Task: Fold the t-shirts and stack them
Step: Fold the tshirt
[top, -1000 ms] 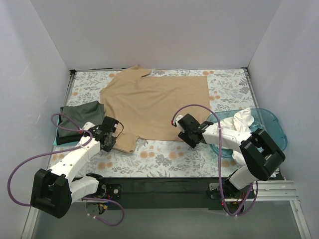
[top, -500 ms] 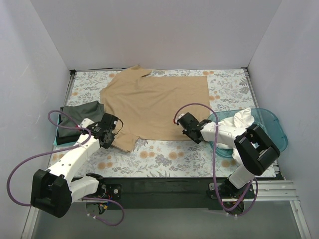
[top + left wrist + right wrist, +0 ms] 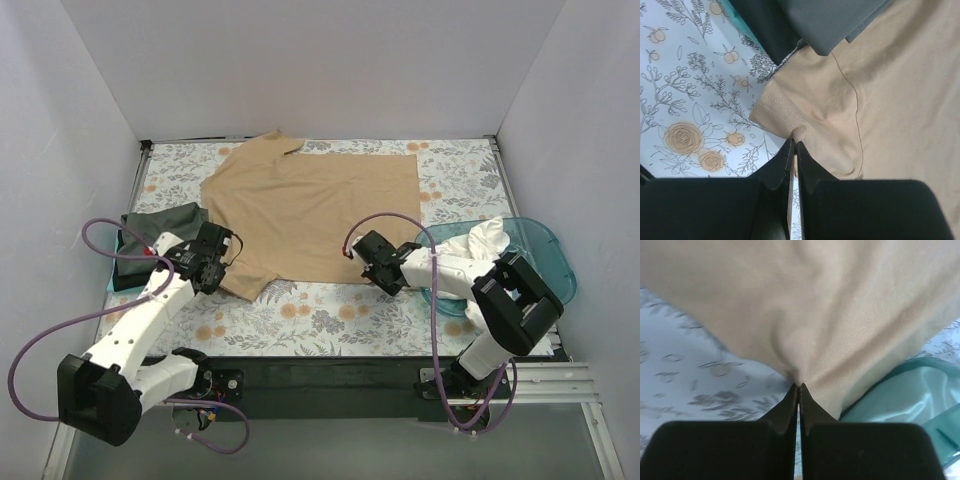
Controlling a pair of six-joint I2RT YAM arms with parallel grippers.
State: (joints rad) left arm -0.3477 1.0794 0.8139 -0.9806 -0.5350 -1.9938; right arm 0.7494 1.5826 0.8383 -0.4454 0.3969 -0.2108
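Observation:
A tan t-shirt (image 3: pixel 315 205) lies spread flat on the floral table cover. My left gripper (image 3: pixel 222 262) is shut on the hem of its near-left sleeve (image 3: pixel 805 117), pinching a small fold of cloth. At the shirt's near-right corner my right gripper (image 3: pixel 368 262) is shut on the tan edge (image 3: pixel 805 315), which puckers at the fingertips. A folded dark grey-green t-shirt (image 3: pixel 160 228) rests at the left. A crumpled white t-shirt (image 3: pixel 480 240) sits in the teal tub.
The translucent teal tub (image 3: pixel 548 262) stands at the right, close behind my right arm. White walls enclose the table on three sides. The floral cover (image 3: pixel 320 315) shows bare along the near edge in front of the tan shirt.
My right gripper has closed from open onto the tan shirt's near-right corner. My left gripper, still shut on the sleeve, has shifted slightly back and left.

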